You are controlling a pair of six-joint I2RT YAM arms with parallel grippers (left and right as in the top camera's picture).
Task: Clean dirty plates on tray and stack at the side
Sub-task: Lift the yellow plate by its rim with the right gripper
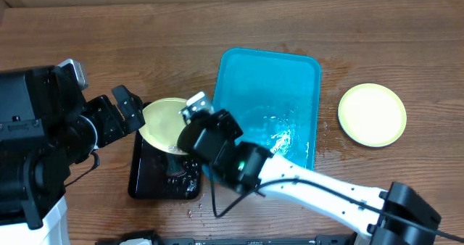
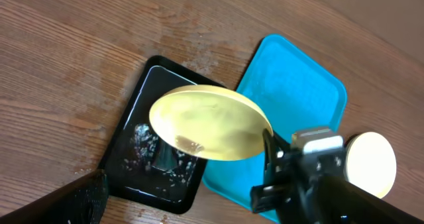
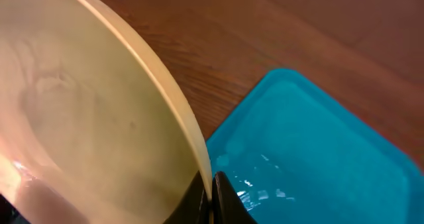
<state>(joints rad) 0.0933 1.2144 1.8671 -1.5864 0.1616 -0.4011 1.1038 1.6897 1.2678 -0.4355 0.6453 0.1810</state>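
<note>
1. Overhead view: the right gripper [image 1: 186, 123] is closed on the right-hand rim of a yellow-green plate [image 1: 161, 120], which it holds tilted above the black tray [image 1: 141, 178]; nothing else supports the plate
2. Right wrist view: the fingers [image 3: 222, 199] pinch the plate's edge at the bottom of the picture; the pale hollow of the plate fills the left side, with a glossy sheen low on it
3. Left gripper [image 1: 133, 109]: its jaws stand spread wide and hold nothing; it sits just beside the plate's left rim, and whether it touches the rim cannot be told; in the left wrist view two dark fingers show, in the lower left and lower right corners, well apart from the plate
4. Turquoise tray [image 1: 297, 71]: it lies flat on the wooden table [image 1: 87, 27], right of the black tray and angled against it, with its lower left corner lying over that tray's edge in the left wrist view; no plate lies in it; water drops glint on its floor towards its lower end
5. Second plate [image 1: 372, 114]: it lies flat on the table to the right of the turquoise tray, apart from it, alone; its face is pale with a yellow-green rim
6. Black tray: wet glints and specks show inside it, below the held plate
</note>
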